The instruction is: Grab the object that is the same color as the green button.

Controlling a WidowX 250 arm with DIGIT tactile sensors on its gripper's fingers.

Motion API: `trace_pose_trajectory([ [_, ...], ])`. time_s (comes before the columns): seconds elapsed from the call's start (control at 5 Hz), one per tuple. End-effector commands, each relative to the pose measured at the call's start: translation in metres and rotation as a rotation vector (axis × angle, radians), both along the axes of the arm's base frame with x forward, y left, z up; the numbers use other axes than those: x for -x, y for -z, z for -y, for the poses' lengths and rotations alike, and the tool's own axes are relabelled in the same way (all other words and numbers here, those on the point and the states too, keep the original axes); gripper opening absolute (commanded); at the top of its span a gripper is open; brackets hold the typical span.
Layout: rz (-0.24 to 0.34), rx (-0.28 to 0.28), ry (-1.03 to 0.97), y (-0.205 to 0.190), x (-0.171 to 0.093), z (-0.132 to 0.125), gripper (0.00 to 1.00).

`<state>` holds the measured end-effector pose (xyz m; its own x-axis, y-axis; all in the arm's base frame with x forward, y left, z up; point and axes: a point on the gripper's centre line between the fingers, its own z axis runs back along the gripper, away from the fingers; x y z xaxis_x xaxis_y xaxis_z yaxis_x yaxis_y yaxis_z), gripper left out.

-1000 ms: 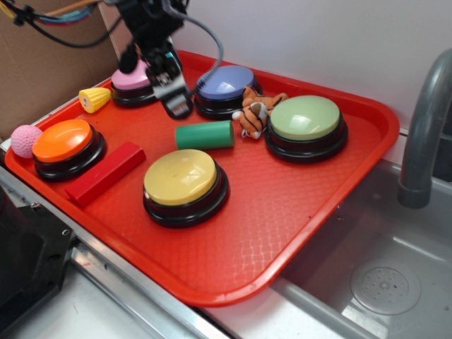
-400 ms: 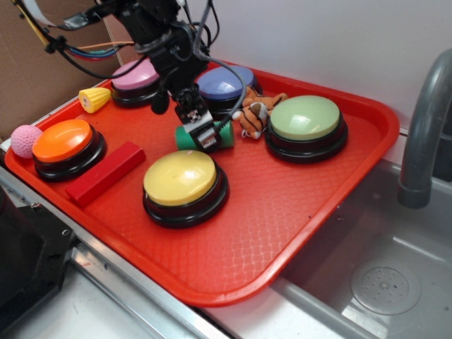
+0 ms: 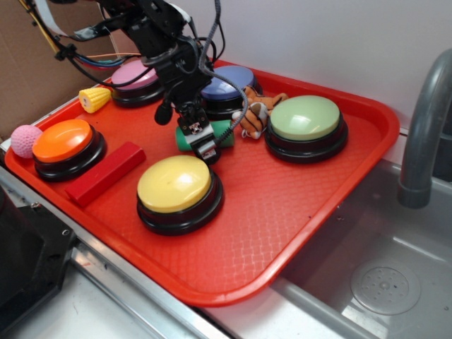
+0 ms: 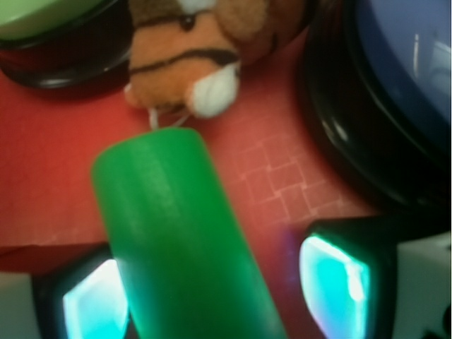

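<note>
Black robot gripper (image 3: pixel 201 141) is straddling the matte green cylinder block (image 4: pixel 183 240) on the red plastic tray (image 3: pixel 296 212), jaws open around it.

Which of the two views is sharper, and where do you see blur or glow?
Exterior view: sharp, evenly lit, soft sheen on the pale green dome button. Wrist view: close and soft-focused; the matte green cylinder block and striped plush tiger toy have fuzzy edges, and cyan light glows from the end effector fingers flanking the block.

A mock kitchen test bench — grey faucet (image 3: pixel 424 134), steel sink (image 3: pixel 381 268), red tray (image 3: pixel 282 212) of toys.
</note>
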<state>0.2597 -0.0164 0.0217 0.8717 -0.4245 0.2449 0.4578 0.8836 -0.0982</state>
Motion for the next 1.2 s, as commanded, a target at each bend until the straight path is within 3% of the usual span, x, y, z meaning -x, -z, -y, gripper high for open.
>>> trace_pose_trajectory([
  [0.0,0.039,-0.011,0.024,-0.011,-0.011,0.008,0.00],
  [0.2,0.036,-0.038,0.033,-0.019,-0.010,0.008,0.00],
  [0.4,-0.029,-0.020,-0.059,-0.045,-0.004,0.003,0.00],
  [0.6,-0.052,-0.021,-0.132,-0.077,0.006,-0.013,0.00],
  [0.8,-0.126,-0.017,-0.296,-0.098,0.030,-0.042,0.00],
  [1.0,-0.159,-0.061,-0.337,-0.114,0.043,-0.056,0.00],
])
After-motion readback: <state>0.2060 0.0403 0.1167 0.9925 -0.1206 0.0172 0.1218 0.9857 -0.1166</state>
